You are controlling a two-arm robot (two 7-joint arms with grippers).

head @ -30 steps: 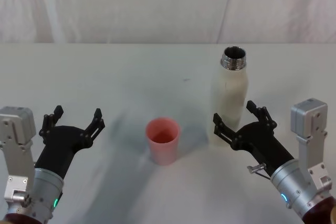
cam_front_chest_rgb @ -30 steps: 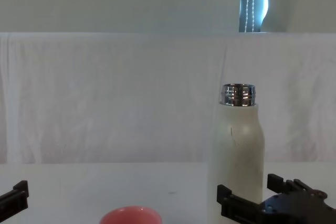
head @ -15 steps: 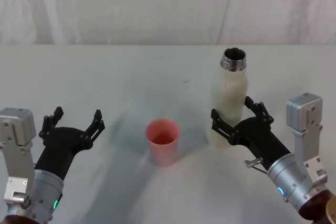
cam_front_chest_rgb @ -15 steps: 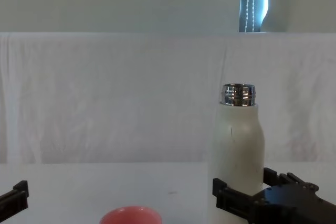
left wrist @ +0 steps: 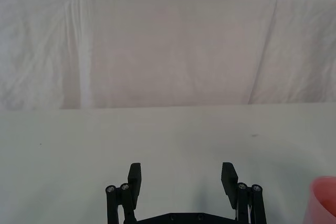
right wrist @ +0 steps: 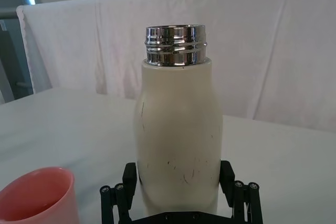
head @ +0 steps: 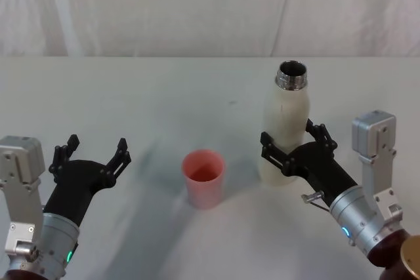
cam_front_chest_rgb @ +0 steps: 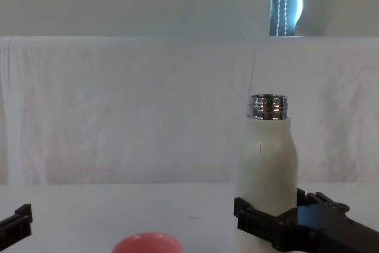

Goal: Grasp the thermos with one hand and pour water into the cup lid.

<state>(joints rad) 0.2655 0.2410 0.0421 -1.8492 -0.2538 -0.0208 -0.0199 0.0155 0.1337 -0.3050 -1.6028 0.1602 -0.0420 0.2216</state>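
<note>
Cream-white thermos (head: 285, 129), upright on the white table (head: 164, 96), right of centre in the head view, uncapped, silver threaded neck at its top. In the right wrist view the same bottle (right wrist: 178, 140) standing centre frame, scuffed low on its body.

Right gripper (head: 295, 147) around the lower body of the thermos, jaws spread, one finger (right wrist: 129, 179) on each side of the bottle, close against its flanks; impossible to tell whether the pads actually press on it. In the chest view, at lower right, black fingers around the bottle's body (cam_front_chest_rgb: 266, 164).

Salmon-pink cup lid (head: 203, 176) upright and open-mouthed on the table, left of the thermos, apart from it, near the middle of the head view; only its rim (cam_front_chest_rgb: 147, 242) at the bottom edge of the chest view, and a pink rim in the lower left corner of the right wrist view (right wrist: 37, 195).

Left gripper (head: 92, 155) at lower left of the head view, well apart from the cup lid, jaws wide open, holding nothing; in the left wrist view its two fingertips (left wrist: 135, 174) spread over bare table.

White cloth backdrop (head: 210, 4) along the top of the frame.
</note>
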